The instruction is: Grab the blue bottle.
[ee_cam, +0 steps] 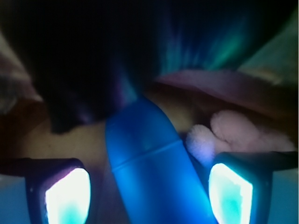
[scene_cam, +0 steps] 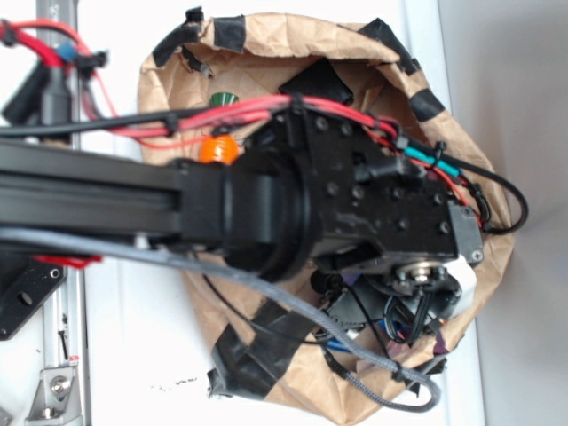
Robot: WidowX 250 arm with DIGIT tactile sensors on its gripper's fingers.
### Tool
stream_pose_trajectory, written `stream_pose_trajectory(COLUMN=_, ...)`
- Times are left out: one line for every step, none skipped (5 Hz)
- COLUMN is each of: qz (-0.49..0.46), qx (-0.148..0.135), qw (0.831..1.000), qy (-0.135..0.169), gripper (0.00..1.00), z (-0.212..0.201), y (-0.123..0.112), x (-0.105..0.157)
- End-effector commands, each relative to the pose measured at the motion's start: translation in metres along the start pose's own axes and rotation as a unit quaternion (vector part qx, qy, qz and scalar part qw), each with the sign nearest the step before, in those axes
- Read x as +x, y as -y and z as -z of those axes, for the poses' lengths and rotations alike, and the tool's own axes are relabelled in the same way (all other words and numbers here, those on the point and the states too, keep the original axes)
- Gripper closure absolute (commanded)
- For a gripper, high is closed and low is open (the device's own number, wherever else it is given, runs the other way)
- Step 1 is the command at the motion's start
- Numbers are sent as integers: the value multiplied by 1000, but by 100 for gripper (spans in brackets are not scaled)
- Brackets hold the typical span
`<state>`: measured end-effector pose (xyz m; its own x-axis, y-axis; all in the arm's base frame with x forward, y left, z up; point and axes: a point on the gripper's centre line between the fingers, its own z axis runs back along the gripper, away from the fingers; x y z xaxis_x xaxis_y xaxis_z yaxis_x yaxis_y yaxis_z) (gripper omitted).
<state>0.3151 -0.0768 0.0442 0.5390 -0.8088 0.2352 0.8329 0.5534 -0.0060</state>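
Wrist view: blue bottle [ee_cam: 149, 158] lies between the spread fingers of the hand [ee_cam: 149, 191], no contact visible, pink plush [ee_cam: 233, 130] just beside it, all down inside the brown paper bag [scene_cam: 177, 89], so closing and lifting probably remain.
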Motion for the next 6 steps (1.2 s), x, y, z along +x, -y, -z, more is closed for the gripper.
stream_pose_trajectory(qz=-40, qx=-14, qw=996, qy=-74, gripper=100, z=3, y=43, x=-26)
stream_pose_trajectory(qz=-59, qx=-6, qw=995, qy=-75, gripper=100, z=-14, y=55, x=-36)
stream_pose_trajectory(qz=-87, qx=1, qw=995, qy=-53, gripper=100, z=-43, y=57, x=-39)
stream_pose_trajectory(qz=-156, qx=36, qw=986, qy=-53, gripper=100, z=-73, y=42, x=-44)
stream_pose_trajectory(qz=-269, qx=97, qw=958, qy=-26, gripper=100, z=-128, y=24, x=-56)
stream_pose_trajectory(qz=-385, qx=113, qw=915, qy=-43, gripper=100, z=-173, y=14, x=-67)
